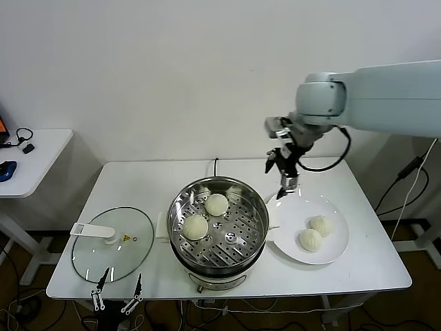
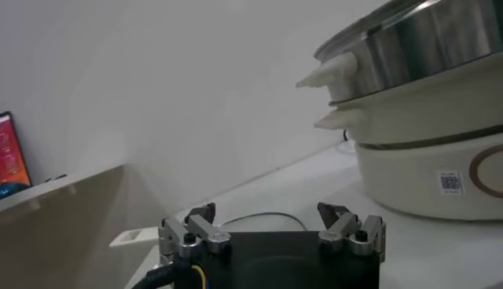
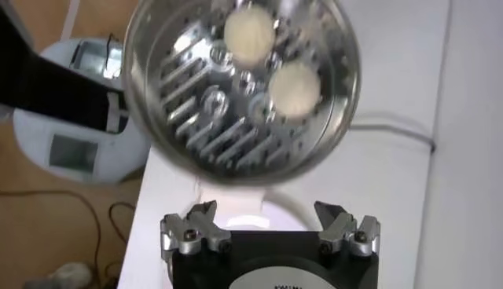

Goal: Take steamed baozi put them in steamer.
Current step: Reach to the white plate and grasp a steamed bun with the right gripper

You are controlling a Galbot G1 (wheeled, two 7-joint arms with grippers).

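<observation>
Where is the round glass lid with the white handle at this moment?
In the head view, the round glass lid with a white handle lies flat on the white table, on the robot's left, beside the shiny stainless-steel steamer.

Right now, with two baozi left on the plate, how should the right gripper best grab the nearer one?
Probably from above: the right gripper, open, hovers over the plate. Close on the round sides of the front baozi, below its top; avoid the baozi touching behind.
</observation>
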